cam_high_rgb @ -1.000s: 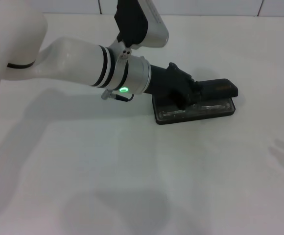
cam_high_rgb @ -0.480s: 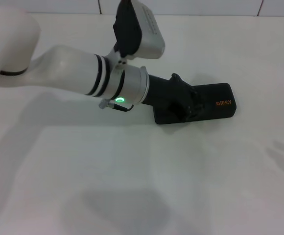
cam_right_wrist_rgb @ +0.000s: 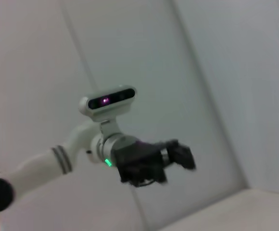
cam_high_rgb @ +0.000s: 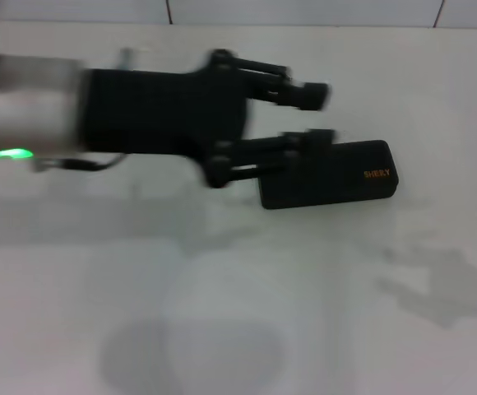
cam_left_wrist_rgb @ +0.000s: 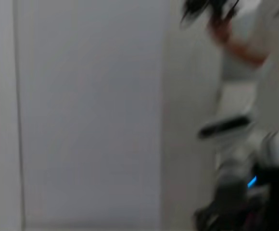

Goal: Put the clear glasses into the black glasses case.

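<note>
1. My left gripper (cam_high_rgb: 304, 115) is hanging above the white table (cam_high_rgb: 238, 313), blurred by movement, its two black fingers (cam_high_rgb: 300, 92) spread wide apart and gripping nothing at all.

2. The lower finger is showing just over the near-left end of the black glasses case (cam_high_rgb: 329, 174) in my head view; it is not touching the lid but floating well clear of it.

3. Behind the gripper, my left wrist is stretching off to the left edge, a green light (cam_high_rgb: 10, 154) glowing on its underside.

4. The black glasses case is lying flat on the table a little right of centre, lid down and closed, orange lettering (cam_high_rgb: 377, 174) facing up near its right end.

5. The clear glasses are not showing anywhere; with the lid shut, the inside of the case is hidden from me.

6. Soft grey shadows are lying on the tabletop in front of the case and out to the right.

7. My right wrist camera is looking across at the left gripper (cam_right_wrist_rgb: 180, 156) from farther off, catching it raised against a pale panelled wall (cam_right_wrist_rgb: 202, 72), fingers open, with the white camera housing (cam_right_wrist_rgb: 107, 102) riding on top of the forearm.

8. My right gripper itself is appearing only as a blur at the lower right of my left wrist view.

9. My left wrist camera is otherwise giving only a smeared wall and dim shapes I cannot make out.
</note>
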